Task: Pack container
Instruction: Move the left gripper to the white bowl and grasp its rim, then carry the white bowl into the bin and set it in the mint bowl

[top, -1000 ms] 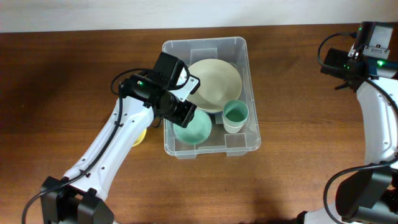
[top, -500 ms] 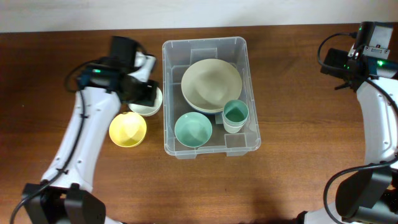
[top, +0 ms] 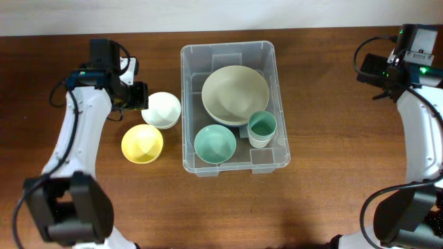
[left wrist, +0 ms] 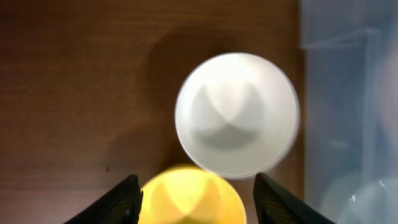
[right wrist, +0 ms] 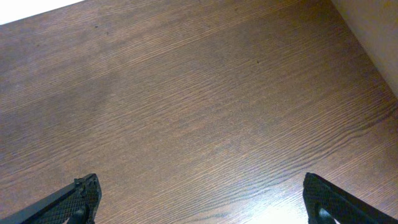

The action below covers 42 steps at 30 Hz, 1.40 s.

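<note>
Two bowls sit by the left gripper [left wrist: 196, 186]. A white bowl [left wrist: 236, 115] lies just ahead of its fingertips, and a yellow bowl [left wrist: 189, 199] shows between them. The fingers are partly open and carry nothing. The left arm [top: 73, 149] runs up the left side of the table [top: 132, 183], its wrist turned so its camera looks straight down at the wood.

The container [top: 185, 83] stands just beyond the white bowl, to this gripper's right in the wrist view, where its clear wall fills the edge. Inside it lie a large beige bowl [top: 235, 93], a teal bowl [top: 215, 144] and a green cup [top: 262, 128]. Any print on its base is too small to read.

Well off past the container, the right arm [top: 422, 131] stands along the table's right edge. The right gripper [right wrist: 205, 205] hangs over plain wood, its fingers spread wide and holding nothing.
</note>
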Motion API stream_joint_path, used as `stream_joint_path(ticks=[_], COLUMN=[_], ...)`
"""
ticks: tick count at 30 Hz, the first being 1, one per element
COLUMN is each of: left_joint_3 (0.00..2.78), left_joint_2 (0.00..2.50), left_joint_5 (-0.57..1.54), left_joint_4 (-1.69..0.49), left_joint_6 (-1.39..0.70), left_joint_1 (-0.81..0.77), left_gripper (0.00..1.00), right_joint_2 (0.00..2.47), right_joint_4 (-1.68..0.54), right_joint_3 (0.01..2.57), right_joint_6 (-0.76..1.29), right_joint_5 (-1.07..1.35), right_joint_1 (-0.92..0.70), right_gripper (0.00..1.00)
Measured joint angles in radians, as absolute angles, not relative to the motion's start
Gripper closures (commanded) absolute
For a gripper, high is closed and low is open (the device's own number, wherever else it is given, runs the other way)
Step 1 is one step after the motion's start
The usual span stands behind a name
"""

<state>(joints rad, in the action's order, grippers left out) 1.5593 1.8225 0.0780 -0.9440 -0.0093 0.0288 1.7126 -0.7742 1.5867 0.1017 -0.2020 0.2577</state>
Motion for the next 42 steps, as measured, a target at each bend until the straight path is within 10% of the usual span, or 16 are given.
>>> stream_joint_path(ticks=[15,21,42], left_joint_3=[1.548,1.547,1.76], left_joint_2=[2.12,2.149,1.89], left_joint_5=[0.123,0.123,0.123], left_joint_4=[-0.817,-0.803,-1.029], left_joint_6=[-0.054,-0.068,-0.07], left_joint_1=[0.046,0.047,0.072], left_gripper=[0.44,0.95,0.99], right_joint_2=[1.713,1.713,1.713], right_joint_4=[-0.774,-0.774,-0.774], right_joint_3=[1.587,1.587,1.587], right_joint_6=[0.102,0.102,0.102], right_joint_5=[-0.202,-0.202,-0.202], right_joint_1=[0.258,0.258,0.258], right_gripper=[0.01,0.01,0.01])
